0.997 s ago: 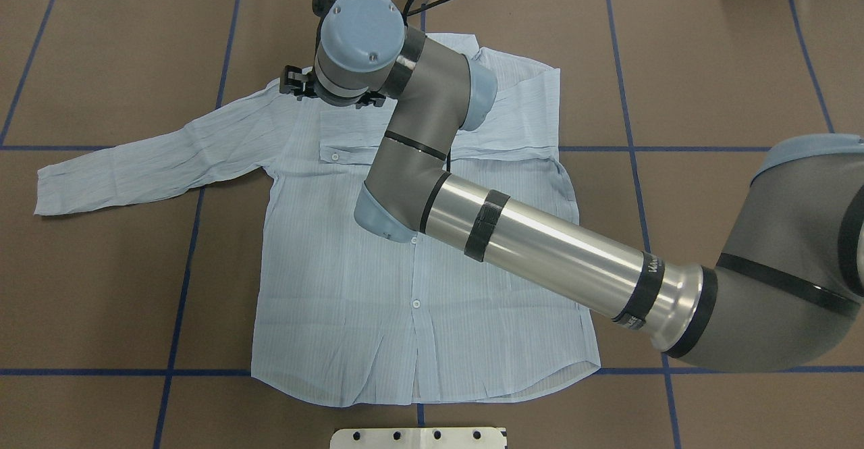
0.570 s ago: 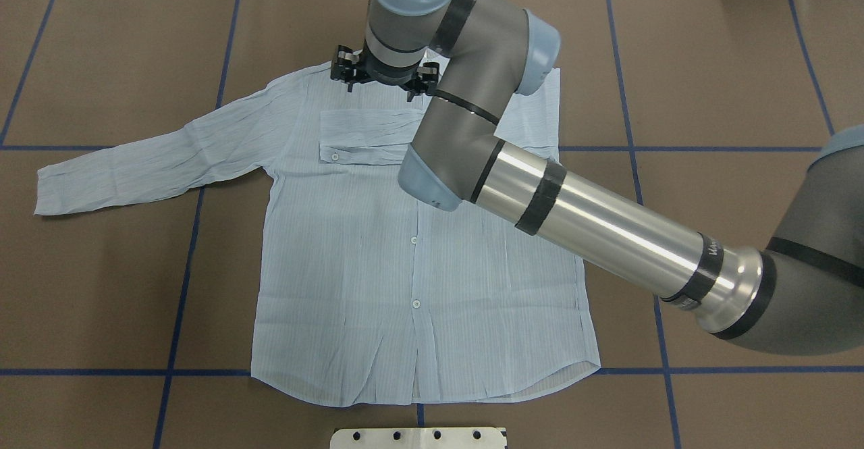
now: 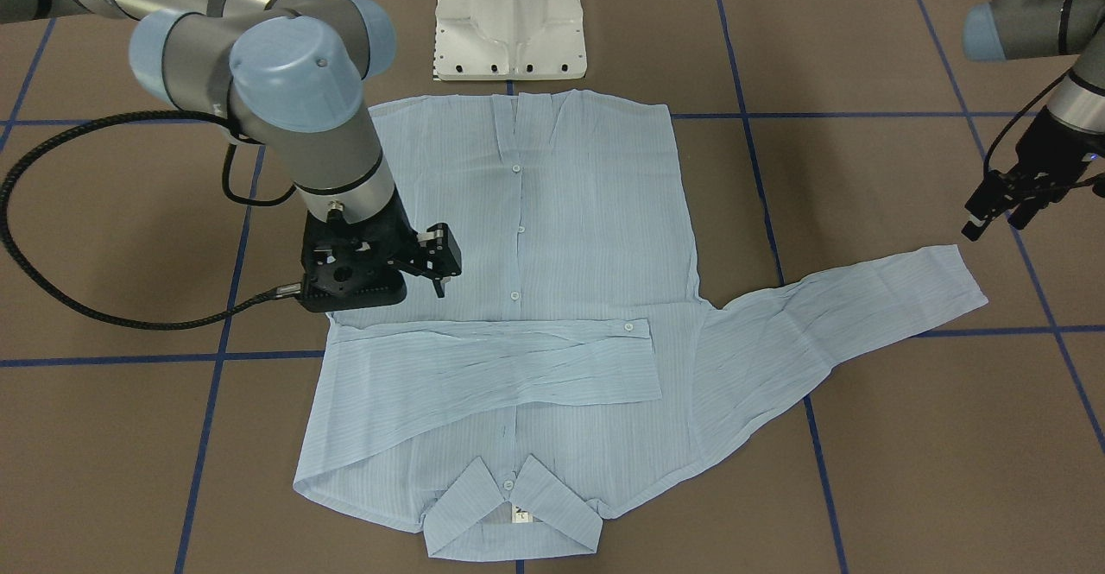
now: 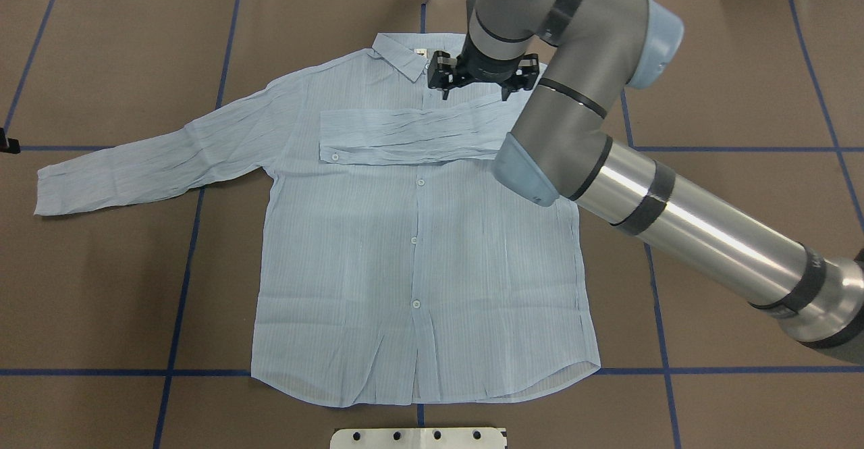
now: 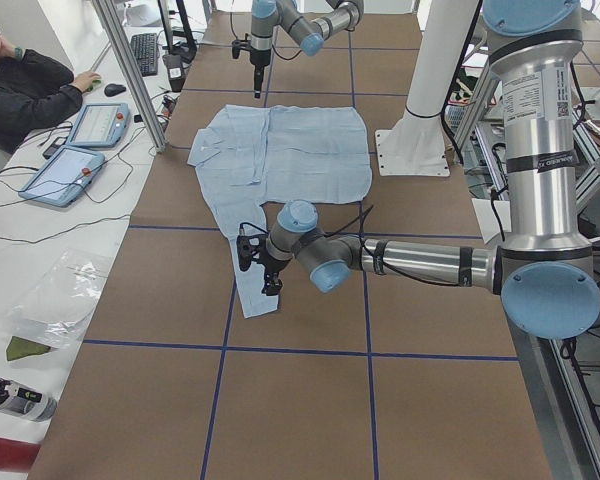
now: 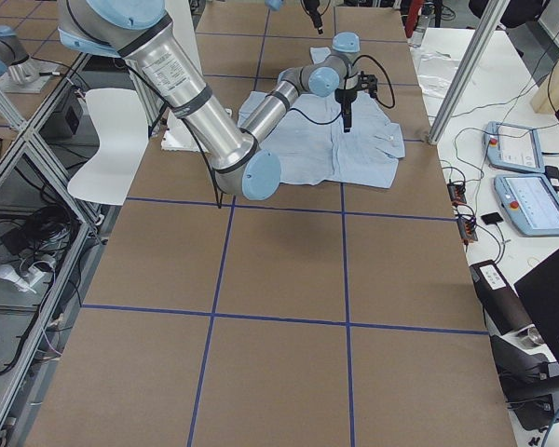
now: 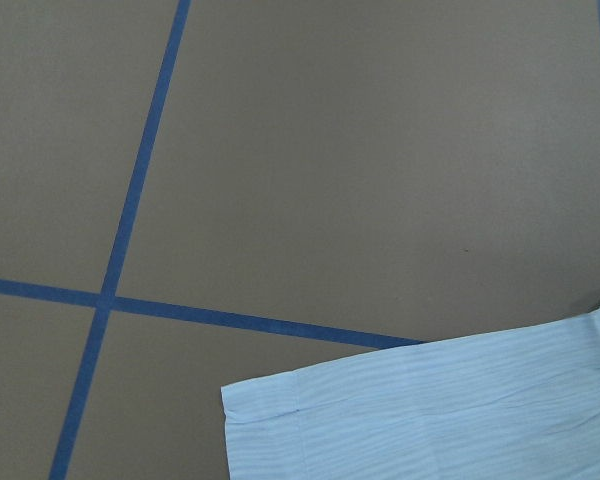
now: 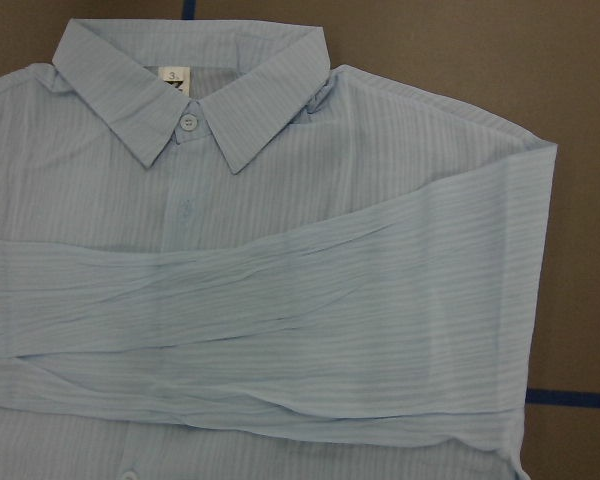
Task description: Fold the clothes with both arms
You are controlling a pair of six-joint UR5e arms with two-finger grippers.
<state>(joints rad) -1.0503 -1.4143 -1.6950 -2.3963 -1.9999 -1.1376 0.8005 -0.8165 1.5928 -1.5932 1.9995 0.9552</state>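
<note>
The light-blue shirt (image 4: 418, 267) lies flat, front up, collar (image 4: 398, 54) at the far side. One sleeve (image 4: 405, 137) is folded across the chest. The other sleeve (image 4: 148, 165) stretches out to the left. My right gripper (image 4: 475, 92) hangs open and empty over the shirt's shoulder, just right of the collar. Its wrist view shows the collar (image 8: 190, 95) and the folded sleeve (image 8: 280, 330). My left gripper (image 3: 997, 216) is open and empty above the bare table, just beyond the outstretched sleeve's cuff (image 3: 958, 276). That cuff (image 7: 430, 410) fills the bottom of the left wrist view.
The white pedestal base (image 3: 509, 22) stands at the shirt's hem side. Blue tape lines (image 4: 182, 260) cross the brown table. A person (image 5: 20, 85) sits at a side desk with tablets (image 5: 65, 170). Bare table surrounds the shirt.
My right arm has swung to the right across the shirt's top, from the left shoulder to right of the collar, gripper open throughout. The shirt has not moved.
</note>
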